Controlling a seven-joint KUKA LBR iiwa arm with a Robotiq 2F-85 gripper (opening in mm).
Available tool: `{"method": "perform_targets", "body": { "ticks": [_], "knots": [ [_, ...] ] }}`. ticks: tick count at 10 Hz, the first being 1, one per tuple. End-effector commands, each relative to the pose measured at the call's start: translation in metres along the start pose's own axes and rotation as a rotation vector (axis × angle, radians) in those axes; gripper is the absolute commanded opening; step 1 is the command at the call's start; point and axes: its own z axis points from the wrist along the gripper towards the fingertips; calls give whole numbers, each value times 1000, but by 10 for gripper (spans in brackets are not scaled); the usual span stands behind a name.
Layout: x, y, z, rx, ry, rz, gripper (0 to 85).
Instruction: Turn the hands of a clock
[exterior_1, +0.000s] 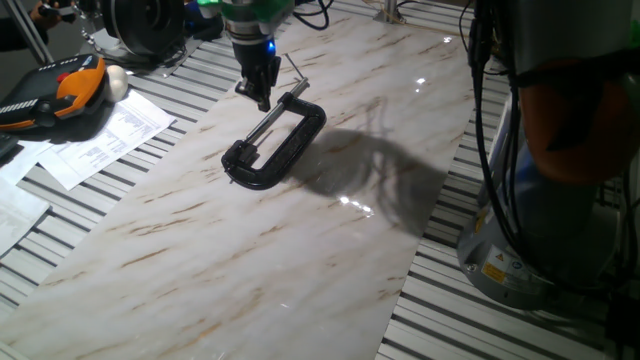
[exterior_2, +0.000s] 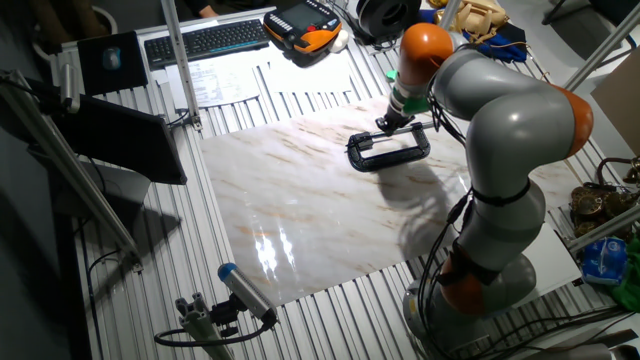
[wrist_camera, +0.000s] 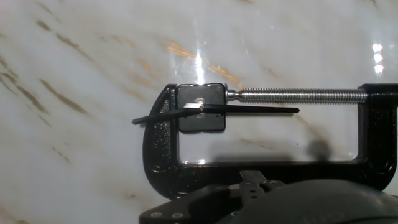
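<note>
The gripper (exterior_1: 262, 97) hangs just over the black clamp (exterior_1: 277, 140). The clamp squeezes a tiny clock (wrist_camera: 200, 108) with thin hands. The gripper's jaws are shut on nothing.

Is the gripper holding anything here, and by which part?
No, nothing. The gripper hangs by the clamp's screw end; the clock sits in the clamp, untouched.

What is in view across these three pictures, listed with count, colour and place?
clamp: one, black, lying on the marble slab
clock: one, small black block with thin black hands, held in the clamp
slab: one, white marble with brown veins, on the slatted table
papers: a few, white, beside the slab
pendant: one, black and orange, on the papers
keyboard: one, black, far edge
arm: one, grey and orange
hand: one, black, above the clamp
</note>
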Motion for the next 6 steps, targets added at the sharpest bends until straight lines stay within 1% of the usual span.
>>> {"method": "perform_targets", "body": {
  "ticks": [1,6],
  "knots": [
    [0,-1,3,2,-2,2,0],
    [5,-6,22,4,-5,17,0]
  ]
}}
